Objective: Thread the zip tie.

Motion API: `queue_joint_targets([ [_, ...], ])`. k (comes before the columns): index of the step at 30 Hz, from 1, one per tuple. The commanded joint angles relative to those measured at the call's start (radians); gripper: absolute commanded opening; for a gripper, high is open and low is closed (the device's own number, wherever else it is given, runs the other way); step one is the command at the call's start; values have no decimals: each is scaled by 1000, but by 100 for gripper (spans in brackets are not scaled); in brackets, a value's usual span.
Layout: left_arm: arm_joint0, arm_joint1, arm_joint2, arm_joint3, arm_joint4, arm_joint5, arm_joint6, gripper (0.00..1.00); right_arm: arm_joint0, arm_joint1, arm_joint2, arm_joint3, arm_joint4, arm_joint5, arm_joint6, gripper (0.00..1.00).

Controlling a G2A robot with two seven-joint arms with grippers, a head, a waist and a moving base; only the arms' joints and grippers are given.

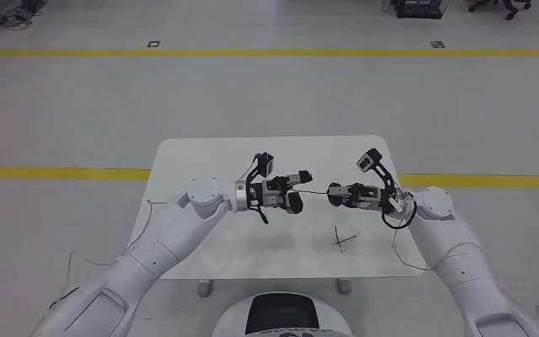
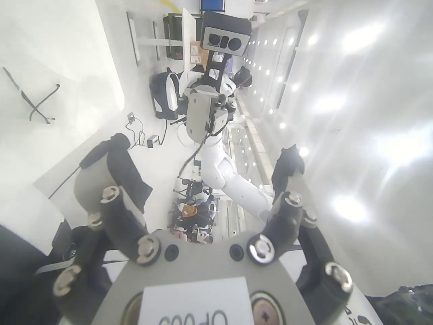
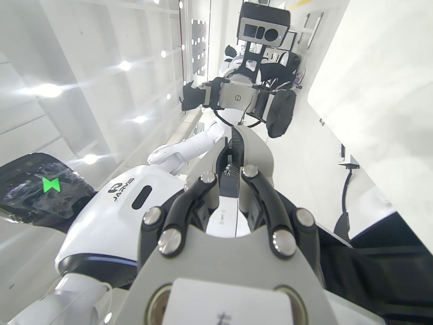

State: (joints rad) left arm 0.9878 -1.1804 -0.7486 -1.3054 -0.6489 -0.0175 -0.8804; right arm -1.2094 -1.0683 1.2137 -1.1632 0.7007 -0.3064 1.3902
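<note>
The right gripper (image 3: 235,142) is clamped on the thin black ribbed plastic zip tie (image 1: 313,193), held above the white table (image 1: 210,160). Its free end lies near the left gripper (image 1: 300,191), fingers spread. Judged step: presenting the tie for threading. Next, the left gripper must close precisely on the free end.

Right gripper (image 1: 331,191) holding zip tie (image 1: 316,193), left gripper (image 1: 302,191) spread opposite

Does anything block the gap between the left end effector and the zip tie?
Nothing visible. The zip tie, held by the right end effector, points through open air at the open left end effector.
</note>
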Motion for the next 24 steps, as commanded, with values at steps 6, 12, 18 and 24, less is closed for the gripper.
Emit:
queue_joint_targets([
  [6,-2,-2,5,3,5,3,9,100,2,5,-6,3,4,-7,-5,0],
  [12,10,-3,2,-5,-30,8,-16,100,-11,0,-20,-21,45,21,0,0],
  [18,7,-6,2,8,-48,-2,-50,100,-7,7,-40,-34,47,31,0,0],
  [24,6,-10,10,12,-49,-10,-59,94,-1,16,-64,-37,55,33,0,0],
])
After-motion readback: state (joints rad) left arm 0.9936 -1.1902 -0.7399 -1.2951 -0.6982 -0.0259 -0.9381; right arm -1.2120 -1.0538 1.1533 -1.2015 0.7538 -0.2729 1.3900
